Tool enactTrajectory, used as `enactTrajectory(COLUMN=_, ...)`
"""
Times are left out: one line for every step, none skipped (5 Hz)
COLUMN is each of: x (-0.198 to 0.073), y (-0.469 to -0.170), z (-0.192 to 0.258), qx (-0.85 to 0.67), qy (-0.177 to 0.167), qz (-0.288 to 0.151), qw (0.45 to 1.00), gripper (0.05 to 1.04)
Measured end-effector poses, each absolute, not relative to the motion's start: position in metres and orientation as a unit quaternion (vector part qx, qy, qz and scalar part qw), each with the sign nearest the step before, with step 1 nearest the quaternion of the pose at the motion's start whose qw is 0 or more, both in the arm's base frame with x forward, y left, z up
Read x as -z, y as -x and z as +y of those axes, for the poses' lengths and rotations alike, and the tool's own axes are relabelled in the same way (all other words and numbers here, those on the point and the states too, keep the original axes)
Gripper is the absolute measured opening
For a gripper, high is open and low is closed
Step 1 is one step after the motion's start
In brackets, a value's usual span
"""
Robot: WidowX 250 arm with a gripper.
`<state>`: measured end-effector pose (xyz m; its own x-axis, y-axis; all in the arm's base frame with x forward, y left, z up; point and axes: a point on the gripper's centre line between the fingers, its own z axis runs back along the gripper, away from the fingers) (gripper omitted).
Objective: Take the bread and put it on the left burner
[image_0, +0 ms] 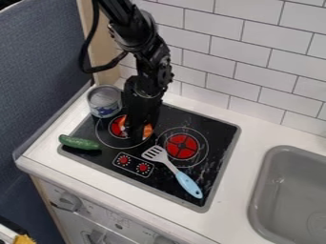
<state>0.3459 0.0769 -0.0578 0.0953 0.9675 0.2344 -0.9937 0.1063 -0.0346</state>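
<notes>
The black gripper (135, 133) hangs low over the left side of the black stove top, at the left burner (116, 127). An orange-brown piece, seemingly the bread (147, 131), shows just right of the gripper's lower end and is partly hidden by it. I cannot tell whether the bread rests on the burner or is held. The gripper and arm also cover the right part of that burner's red centre.
A metal can (104, 101) stands at the stove's back left corner. A cucumber (79, 142) lies across the left edge. A spatula with a blue handle (188, 185) lies near the right burner (182, 146). The grey sink (270, 190) is at the right.
</notes>
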Motion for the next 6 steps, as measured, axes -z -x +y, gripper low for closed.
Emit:
enactTrajectory(x=0.058, y=-0.345, z=0.076, qx=-0.669, qy=-0.062, qz=-0.091, qw=0.735, gripper=0.632)
enactTrajectory(x=0.056, y=-0.342, z=0.078, qx=-0.681, qy=-0.072, qz=-0.085, qw=0.724, gripper=0.925)
enactTrajectory(x=0.051, y=-0.343, z=0.080, qx=-0.676, qy=-0.099, qz=-0.092, qw=0.724, gripper=1.009)
enactTrajectory(x=0.043, y=-0.345, z=0.069, qx=-0.672, qy=-0.093, qz=-0.096, qw=0.728, gripper=1.003)
enactTrajectory(x=0.017, y=-0.347, z=0.067, qx=-0.678, qy=-0.074, qz=-0.114, qw=0.723, gripper=0.999)
enactTrajectory(x=-0.024, y=-0.343, z=0.057, qx=-0.690, qy=-0.080, qz=-0.182, qw=0.696, gripper=0.999)
